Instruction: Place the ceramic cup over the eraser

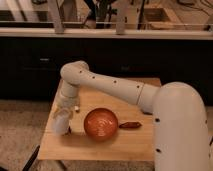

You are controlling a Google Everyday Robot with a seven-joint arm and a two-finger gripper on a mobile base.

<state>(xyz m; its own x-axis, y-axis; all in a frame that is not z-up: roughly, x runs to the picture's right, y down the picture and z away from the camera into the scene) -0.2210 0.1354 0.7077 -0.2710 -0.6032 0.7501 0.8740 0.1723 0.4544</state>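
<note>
My gripper point(63, 111) is over the left part of the wooden table point(135, 145), pointing down. It is shut on the ceramic cup point(59, 123), a small off-white cylinder that stands upright at or just above the tabletop near the left edge. I cannot make out the eraser; a small dark spot point(69, 131) lies by the cup's right base. The white arm reaches in from the lower right and hides the table's right side.
A wide glossy orange-red bowl point(101, 124) sits just right of the cup. A small reddish-brown object point(131, 125) lies right of the bowl. A dark counter front point(150, 55) stands behind the table. The floor is to the left.
</note>
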